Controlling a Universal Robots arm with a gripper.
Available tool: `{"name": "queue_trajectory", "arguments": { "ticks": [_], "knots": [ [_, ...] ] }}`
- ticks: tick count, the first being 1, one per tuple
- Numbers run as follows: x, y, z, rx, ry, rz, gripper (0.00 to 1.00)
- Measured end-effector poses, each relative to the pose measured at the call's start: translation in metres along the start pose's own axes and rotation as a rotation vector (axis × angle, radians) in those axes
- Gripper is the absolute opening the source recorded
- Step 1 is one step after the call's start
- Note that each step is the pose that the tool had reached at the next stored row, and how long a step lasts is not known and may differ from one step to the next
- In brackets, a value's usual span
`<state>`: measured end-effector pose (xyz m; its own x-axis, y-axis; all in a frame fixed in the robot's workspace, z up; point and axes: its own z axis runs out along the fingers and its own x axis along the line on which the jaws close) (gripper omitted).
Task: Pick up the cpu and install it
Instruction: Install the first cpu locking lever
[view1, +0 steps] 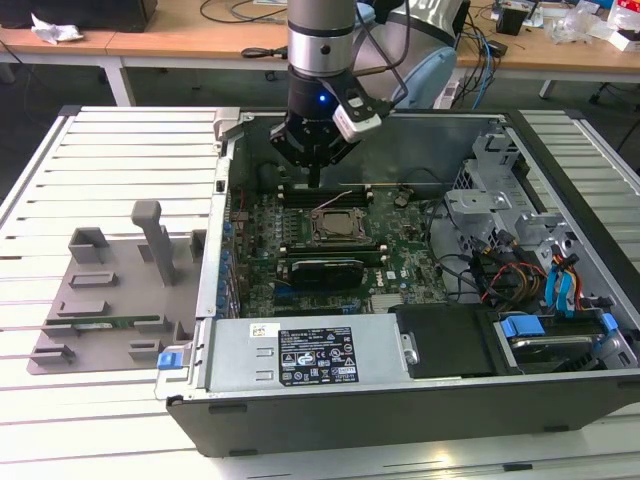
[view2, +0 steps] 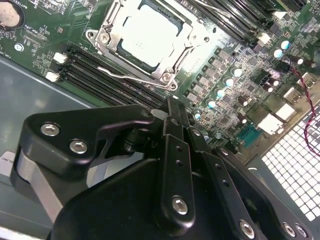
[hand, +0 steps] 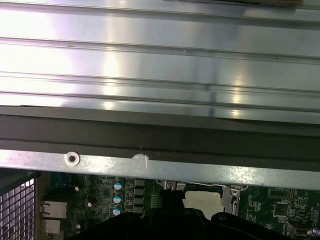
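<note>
The cpu (view1: 335, 225) lies flat in the black socket on the motherboard, its silver top (view2: 150, 32) showing inside the metal frame. A thin wire lever (view2: 125, 75) runs along one side of the socket. My gripper (view1: 315, 183) hangs inside the open computer case, just above the board and a little behind the socket in the exterior view. Its black fingers (view2: 175, 125) are shut together with nothing between them. In the first wrist view the cpu (hand: 202, 200) peeks out beyond the case's rim.
The case walls (view1: 225, 200) surround the board. Cables and drive bays (view1: 520, 260) crowd the exterior view's right. A power supply (view1: 300, 350) sits at the front. A grey fixture tray (view1: 110, 300) with a long green memory stick lies at the exterior view's left.
</note>
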<state>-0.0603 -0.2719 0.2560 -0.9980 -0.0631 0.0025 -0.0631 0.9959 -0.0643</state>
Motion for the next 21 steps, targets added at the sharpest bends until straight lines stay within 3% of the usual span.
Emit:
{"name": "queue_trajectory", "arguments": {
  "ticks": [17, 20, 21],
  "knots": [
    [-0.0018, 0.0033, 0.0219, 0.0001, -0.0002, -0.004, 0.11],
    [-0.0051, 0.0038, 0.0234, -0.0071, -0.0009, -0.009, 0.11],
    [-0.0068, 0.0038, 0.0242, -0.0168, -0.0017, -0.010, 0.11]
  ]
}}
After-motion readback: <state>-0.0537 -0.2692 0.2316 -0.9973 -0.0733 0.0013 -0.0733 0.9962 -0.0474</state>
